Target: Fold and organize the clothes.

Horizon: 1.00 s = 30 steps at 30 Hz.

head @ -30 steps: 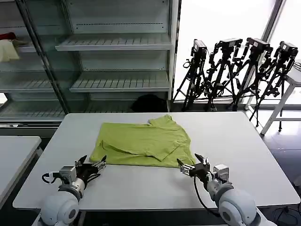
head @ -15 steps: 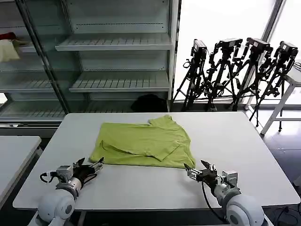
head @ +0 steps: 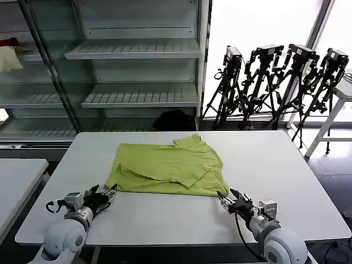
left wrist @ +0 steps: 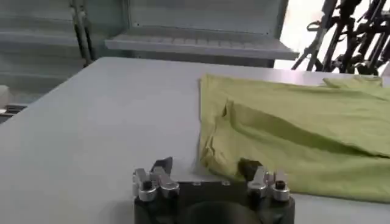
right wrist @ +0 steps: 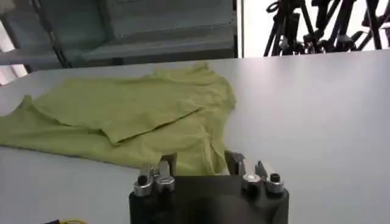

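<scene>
Table [head: 286, 165] is bearing a lime T-shirt [head: 168, 165], partly folded, centre-far. Left gripper [head: 104, 196] and right gripper [head: 226, 199], fingers apart, are sitting low at its near corners; both should pinch the hem together.

Both grippers [head: 108, 193] [head: 225, 199] low, jaws apart

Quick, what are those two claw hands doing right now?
Left gripper: open, empty, at the T-shirt's near left corner.
Right gripper: open, empty, at its near right corner.
</scene>
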### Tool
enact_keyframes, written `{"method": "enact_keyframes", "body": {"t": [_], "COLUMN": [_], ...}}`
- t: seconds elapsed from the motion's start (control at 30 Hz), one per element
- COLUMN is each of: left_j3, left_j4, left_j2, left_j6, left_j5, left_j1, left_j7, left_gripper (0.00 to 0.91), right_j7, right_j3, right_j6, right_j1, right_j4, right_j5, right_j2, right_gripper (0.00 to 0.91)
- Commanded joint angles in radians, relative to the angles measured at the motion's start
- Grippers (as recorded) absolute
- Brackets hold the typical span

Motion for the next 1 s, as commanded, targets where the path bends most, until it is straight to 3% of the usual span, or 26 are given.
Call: {"method": "enact_keyframes", "body": {"t": [0.03,0.27,0.37,0.43,0.6,0.77,1.0], "left_j3": [-0.001,0.003,0.005,0.006,0.008,0.011,0.015], "left_j4": [0.012,0.011,0.013,0.017,0.017,0.013,0.005], "left_j2": [0.001,0.0,0.0,0.0,-0.001,0.0,-0.005], "left_j6": [0.001,0.0,0.0,0.0,-0.001,-0.002,-0.005], "left_j5": [-0.004,-0.003,-0.003,-0.003,-0.002,0.001,0.003], "left_j1": [-0.002,-0.003,-0.003,-0.003,-0.004,-0.001,0.0], "left_j7": [0.003,0.007,0.01,0.013,0.018,0.025,0.029], "left_gripper": [0.242,0.171,0.081,0.03,0.02,0.02,0.02], "right_j7": [0.0,-0.008,-0.011,-0.014,-0.017,-0.02,-0.025], "right_j3": [0.001,0.006,0.006,0.003,-0.009,-0.015,-0.019], "right_j6": [0.001,0.004,0.005,0.007,0.009,0.009,0.008], "right_j1": [-0.003,-0.004,-0.002,0.0,0.01,0.017,0.024], "right_j4": [0.0,-0.015,-0.023,-0.027,-0.034,-0.044,-0.059], "right_j5": [0.003,0.0,0.0,-0.005,-0.015,-0.018,-0.022], "right_j2": [0.0,-0.003,-0.002,-0.001,0.004,0.01,0.014], "right_gripper": [0.504,0.453,0.433,0.373,0.161,0.01,0.0]}}
